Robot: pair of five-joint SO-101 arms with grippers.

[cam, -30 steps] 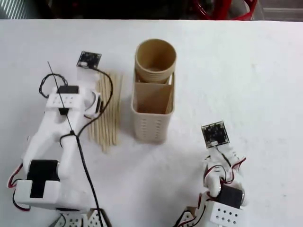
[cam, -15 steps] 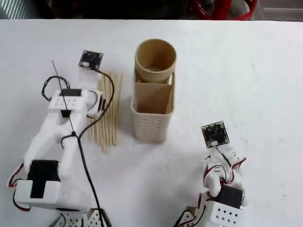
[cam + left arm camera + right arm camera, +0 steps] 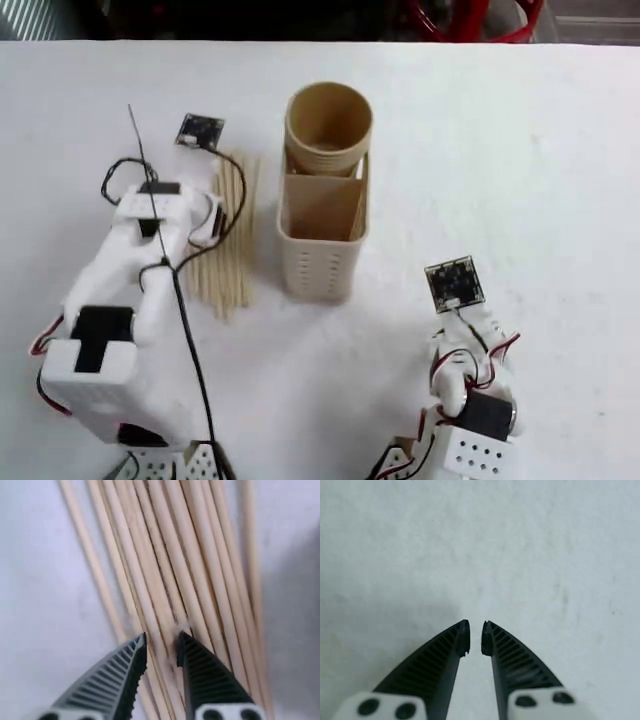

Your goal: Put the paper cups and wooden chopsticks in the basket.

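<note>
A bundle of wooden chopsticks [image 3: 226, 240] lies on the white table just left of the basket [image 3: 318, 268]. In the left wrist view my left gripper [image 3: 162, 642] is down on the bundle, its fingers drawn close with a stick or two of the chopsticks [image 3: 170, 570] pinched between the tips. A stack of paper cups [image 3: 328, 122] stands in the basket's far compartment; the near compartment looks empty. My right gripper [image 3: 474, 637] is shut on nothing over bare table, and its arm [image 3: 465, 400] sits at the front right.
The left arm [image 3: 130, 280] and its black cable [image 3: 180, 330] cover the table's front left. A dark strip [image 3: 300, 18] with a red object runs along the table's far edge. Bare white tabletop [image 3: 520, 170] stretches right of the basket.
The left arm has swung slightly right and forward over the chopsticks, and its body looms larger. The bundle, the basket and the right arm have stayed put.
</note>
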